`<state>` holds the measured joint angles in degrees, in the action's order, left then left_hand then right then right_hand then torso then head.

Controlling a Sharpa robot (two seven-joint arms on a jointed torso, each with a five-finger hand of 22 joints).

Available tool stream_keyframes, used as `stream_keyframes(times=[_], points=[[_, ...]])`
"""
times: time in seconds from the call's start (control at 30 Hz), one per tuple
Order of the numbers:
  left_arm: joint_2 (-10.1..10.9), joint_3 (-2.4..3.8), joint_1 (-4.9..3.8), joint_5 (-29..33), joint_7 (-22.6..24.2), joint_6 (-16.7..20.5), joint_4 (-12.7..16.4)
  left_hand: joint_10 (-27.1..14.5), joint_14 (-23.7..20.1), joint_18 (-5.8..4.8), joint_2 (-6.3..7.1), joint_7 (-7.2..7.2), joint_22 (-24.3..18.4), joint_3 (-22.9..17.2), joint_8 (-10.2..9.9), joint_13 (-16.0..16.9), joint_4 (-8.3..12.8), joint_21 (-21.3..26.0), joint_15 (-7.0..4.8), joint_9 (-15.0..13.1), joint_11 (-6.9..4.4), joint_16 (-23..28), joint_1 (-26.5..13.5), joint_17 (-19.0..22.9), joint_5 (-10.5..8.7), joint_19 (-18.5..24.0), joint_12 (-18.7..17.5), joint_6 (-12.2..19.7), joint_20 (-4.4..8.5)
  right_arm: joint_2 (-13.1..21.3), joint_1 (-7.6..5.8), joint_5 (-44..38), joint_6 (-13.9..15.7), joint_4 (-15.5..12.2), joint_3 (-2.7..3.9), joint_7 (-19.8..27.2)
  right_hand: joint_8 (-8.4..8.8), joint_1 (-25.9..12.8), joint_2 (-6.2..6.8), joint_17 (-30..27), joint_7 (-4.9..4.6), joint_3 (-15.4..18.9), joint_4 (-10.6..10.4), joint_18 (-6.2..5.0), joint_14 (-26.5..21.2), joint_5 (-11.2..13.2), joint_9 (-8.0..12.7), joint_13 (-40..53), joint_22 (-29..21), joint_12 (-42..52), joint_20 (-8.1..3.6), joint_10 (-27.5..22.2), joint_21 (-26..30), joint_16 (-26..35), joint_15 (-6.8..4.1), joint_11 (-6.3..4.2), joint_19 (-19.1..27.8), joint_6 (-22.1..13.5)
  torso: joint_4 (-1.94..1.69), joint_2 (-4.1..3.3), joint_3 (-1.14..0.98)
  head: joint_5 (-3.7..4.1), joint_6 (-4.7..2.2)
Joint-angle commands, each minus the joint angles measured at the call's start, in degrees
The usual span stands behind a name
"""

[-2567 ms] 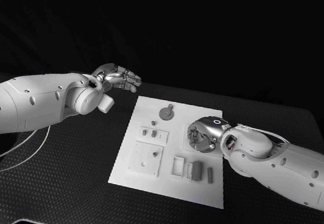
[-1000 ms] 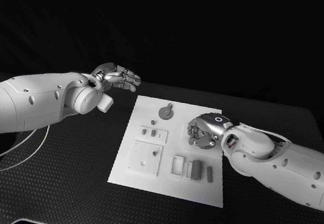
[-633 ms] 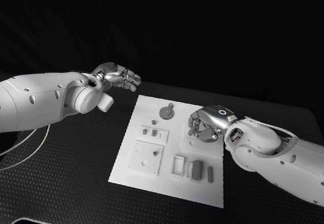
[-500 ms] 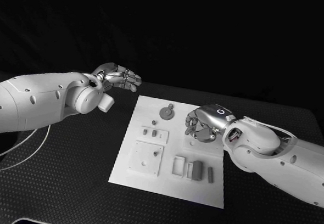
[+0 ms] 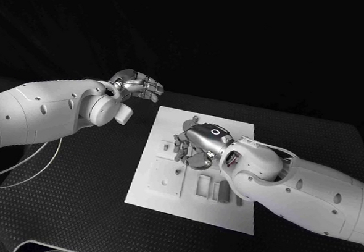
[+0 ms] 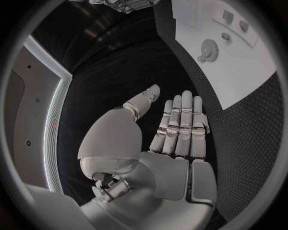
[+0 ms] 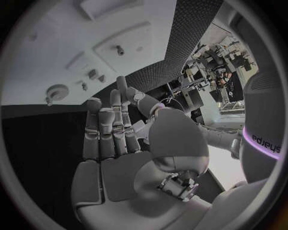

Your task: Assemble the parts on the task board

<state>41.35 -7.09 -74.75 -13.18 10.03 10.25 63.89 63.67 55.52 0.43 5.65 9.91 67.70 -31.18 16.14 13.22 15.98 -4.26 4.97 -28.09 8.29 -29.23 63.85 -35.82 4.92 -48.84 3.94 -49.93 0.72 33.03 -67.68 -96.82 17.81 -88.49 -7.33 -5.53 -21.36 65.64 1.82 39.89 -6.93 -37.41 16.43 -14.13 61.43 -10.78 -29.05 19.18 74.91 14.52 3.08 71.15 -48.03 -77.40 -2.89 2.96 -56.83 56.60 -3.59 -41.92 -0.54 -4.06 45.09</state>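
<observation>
The right robot hand hovers over the middle of the white task board on the black worktop, fingers curled, closed on a small part; the left robot hand hangs beyond the board's far left corner, fingers extended, holding nothing; grey parts lie on the board.

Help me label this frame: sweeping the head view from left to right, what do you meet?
Left arm → left hand, open over the black table → task board left edge → right hand, closed on a small part above the board → right arm.
</observation>
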Motion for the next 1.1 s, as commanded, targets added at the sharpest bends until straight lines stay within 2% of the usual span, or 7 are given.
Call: stream_keyframes(times=[0.03, 0.13, 0.37, 0.53, 0.6, 0.77, 1.1], points=[[-0.12, 0.05, -0.07, 0.25, 0.66, -0.23, 0.1, 0.03, 0.3, -0.43, 0.03, 0.25, -0.03, 0.24, 0.26, -0.1, -0.18, 0.3, -0.01, 0.06, 0.13, 0.32, -0.64, -0.1, 0.16, -0.24, 0.05, 0.17, -0.2, -1.34, 0.84, -0.98, -0.31, 0.04, -0.36, 0.74, -0.51, 1.14, -1.19, 0.1, 0.65, -0.31, 0.14, -0.87, 0.13, -0.16, -1.15, 0.07, 1.08, 0.13, -0.04, 0.42, -0.19, -0.24, -0.41, -0.09, -0.55, 1.47, 0.0, -0.01, 0.02, -0.36, 0.13], [-0.34, 0.05, -0.07, 0.25, 0.67, -0.21, 0.1, 0.04, 0.31, -0.43, 0.04, 0.25, -0.02, 0.24, 0.27, -0.11, -0.18, 0.3, -0.01, 0.06, 0.13, 0.33, -0.64, -0.12, 0.16, -0.23, 0.06, 0.16, -0.19, -2.77, 1.9, -1.47, -0.46, 0.56, -0.9, 0.83, -0.49, 1.15, -1.21, 0.11, 0.64, -0.33, 0.16, -0.87, 0.12, -0.16, -1.15, 0.07, 1.08, 0.11, -0.05, 0.41, -0.19, -0.23, -0.42, -0.09, -0.55, 1.45, -0.03, -0.01, 0.03, -0.95, 0.36], [-0.78, 0.05, -0.07, 0.25, 0.61, -0.31, -0.08, 0.05, 0.32, -0.43, 0.05, 0.24, -0.02, 0.24, 0.28, -0.12, -0.17, 0.3, -0.01, 0.07, 0.12, 0.37, -0.64, -0.15, 0.16, -0.23, 0.06, 0.16, -0.19, -4.83, 3.28, -2.17, -0.94, 1.98, -2.05, 1.03, -0.47, 1.16, -1.25, 0.12, 0.64, -0.34, 0.19, -0.87, 0.12, -0.16, -1.17, 0.09, 1.07, 0.08, -0.06, 0.41, -0.19, -0.22, -0.42, -0.09, -0.55, 1.44, -0.14, 0.03, 0.05, -2.05, 1.14], [-0.85, 0.05, -0.07, 0.26, 0.58, -0.4, -0.12, 0.06, 0.32, -0.43, 0.06, 0.23, -0.02, 0.24, 0.29, -0.14, -0.17, 0.31, -0.01, 0.08, 0.12, 0.4, -0.65, -0.19, 0.16, -0.23, 0.06, 0.16, -0.2, -5.69, 4.05, -3.11, -1.0, 2.82, -2.27, 1.2, -0.45, 1.18, -1.29, 0.13, 0.64, -0.36, 0.22, -0.87, 0.11, -0.16, -1.18, 0.1, 1.07, 0.05, -0.08, 0.41, -0.19, -0.21, -0.43, -0.09, -0.55, 1.42, -0.06, -0.01, 0.02, -2.7, 1.65], [-0.92, 0.05, -0.07, 0.26, 0.58, -0.43, -0.16, 0.06, 0.32, -0.43, 0.06, 0.23, -0.02, 0.24, 0.29, -0.15, -0.17, 0.3, -0.01, 0.08, 0.12, 0.41, -0.65, -0.2, 0.15, -0.23, 0.07, 0.16, -0.2, -5.96, 4.21, -3.71, -1.11, 3.07, -2.38, 1.24, -0.44, 1.18, -1.29, 0.13, 0.63, -0.37, 0.23, -0.87, 0.11, -0.16, -1.18, 0.1, 1.07, 0.04, -0.08, 0.4, -0.19, -0.21, -0.43, -0.09, -0.55, 1.42, -0.04, -0.02, 0.01, -2.75, 1.68], [-0.99, 0.05, -0.07, 0.26, 0.58, -0.47, -0.17, 0.06, 0.33, -0.43, 0.05, 0.23, -0.02, 0.24, 0.3, -0.16, -0.18, 0.31, -0.01, 0.08, 0.12, 0.44, -0.66, -0.23, 0.15, -0.23, 0.07, 0.16, -0.2, -6.31, 4.24, -4.1, -1.5, 3.85, -3.15, 1.23, -0.42, 1.2, -1.29, 0.14, 0.63, -0.37, 0.25, -0.87, 0.11, -0.15, -1.19, 0.11, 1.07, 0.02, -0.09, 0.41, -0.2, -0.21, -0.43, -0.1, -0.55, 1.41, -0.05, 0.0, 0.01, -2.98, 1.94], [-1.0, 0.05, -0.07, 0.26, 0.63, -0.54, -0.19, 0.07, 0.35, -0.43, 0.06, 0.23, -0.03, 0.24, 0.31, -0.19, -0.18, 0.31, -0.01, 0.1, 0.12, 0.5, -0.67, -0.3, 0.16, -0.23, 0.07, 0.16, -0.2, -6.33, 4.24, -4.19, -2.65, 4.58, -3.65, 1.24, -0.4, 1.2, -1.29, 0.17, 0.63, -0.37, 0.26, -0.87, 0.11, -0.14, -1.22, 0.14, 1.07, -0.02, -0.11, 0.42, -0.2, -0.2, -0.44, -0.1, -0.54, 1.41, -0.01, 0.01, 0.02, -3.1, 2.27]])
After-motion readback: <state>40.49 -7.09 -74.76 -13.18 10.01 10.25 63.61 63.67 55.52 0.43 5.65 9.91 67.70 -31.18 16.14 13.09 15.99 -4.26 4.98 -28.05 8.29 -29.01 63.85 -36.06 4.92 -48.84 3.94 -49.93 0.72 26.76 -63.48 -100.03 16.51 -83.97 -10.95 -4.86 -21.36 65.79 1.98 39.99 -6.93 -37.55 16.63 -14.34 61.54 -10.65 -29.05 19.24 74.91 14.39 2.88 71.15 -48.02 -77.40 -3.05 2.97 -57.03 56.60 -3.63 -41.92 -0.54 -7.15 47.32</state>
